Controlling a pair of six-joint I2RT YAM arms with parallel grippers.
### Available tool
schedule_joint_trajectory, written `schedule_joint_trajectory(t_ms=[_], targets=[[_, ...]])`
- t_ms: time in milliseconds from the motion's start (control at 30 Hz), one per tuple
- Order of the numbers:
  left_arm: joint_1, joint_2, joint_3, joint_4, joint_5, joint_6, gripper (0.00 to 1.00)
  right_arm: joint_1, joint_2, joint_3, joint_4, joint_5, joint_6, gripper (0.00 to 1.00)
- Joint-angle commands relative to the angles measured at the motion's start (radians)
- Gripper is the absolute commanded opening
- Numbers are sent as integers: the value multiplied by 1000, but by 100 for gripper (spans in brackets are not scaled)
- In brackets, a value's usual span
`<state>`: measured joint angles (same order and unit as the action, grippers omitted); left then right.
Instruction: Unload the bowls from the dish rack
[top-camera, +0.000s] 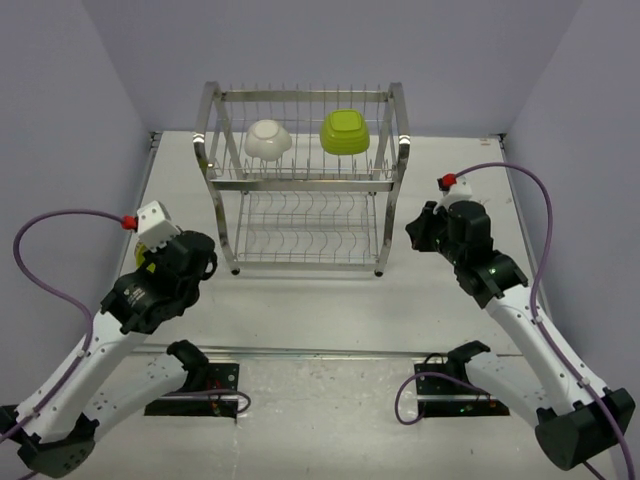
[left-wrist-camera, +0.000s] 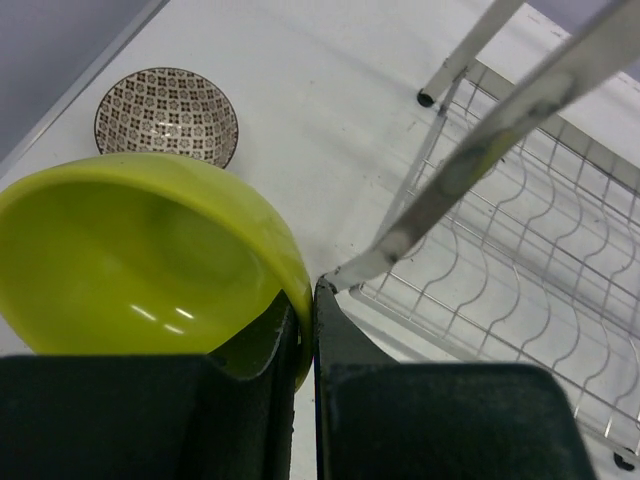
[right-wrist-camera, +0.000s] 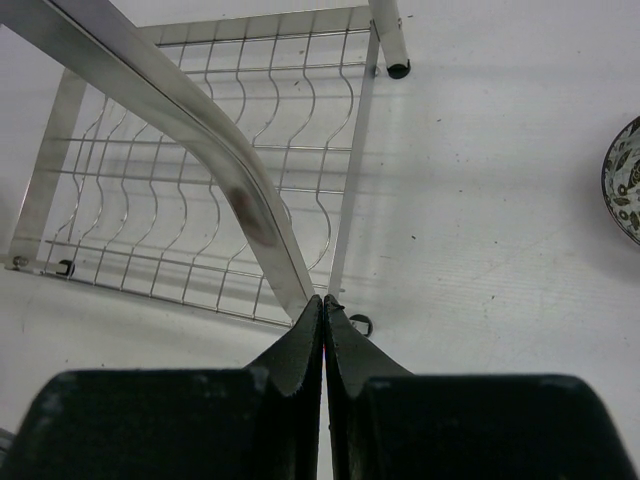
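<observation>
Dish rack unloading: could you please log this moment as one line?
left gripper: shut on round green bowl rim | right gripper: shut, empty | dish rack top tier: white bowl, squarish green bowl | table: patterned bowl

Robot lab — bare walls (top-camera: 330, 50), white table (top-camera: 300, 305)

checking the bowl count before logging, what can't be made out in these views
1. Right-side patterned bowl: in the right wrist view, cut off by the frame's right edge; only a slice shows.
2. Round green bowl: in the top view, nearly all hidden beneath the left gripper; just a sliver shows.
3. Left-side patterned bowl: does not show in the top view, probably covered by the left arm.
</observation>
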<state>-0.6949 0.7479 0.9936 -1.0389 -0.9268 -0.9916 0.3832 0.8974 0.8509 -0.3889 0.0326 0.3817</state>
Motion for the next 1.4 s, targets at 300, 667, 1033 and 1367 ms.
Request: schedule_joint_trajectory(t_ms=[300,667,1033,1367], targets=[[676,162,-47,483,606,524,0,-4,-41,24,12,-26,-1,1],[804,392,3,533,684,564,0,-4,-52,20,24,-26,-1,1],[834,538,17,565,629,605,0,-4,-69,28,5,-28,-3,1],[854,653,68,570,637,616,0,-4,-87,56,-27,-26,-9,1]])
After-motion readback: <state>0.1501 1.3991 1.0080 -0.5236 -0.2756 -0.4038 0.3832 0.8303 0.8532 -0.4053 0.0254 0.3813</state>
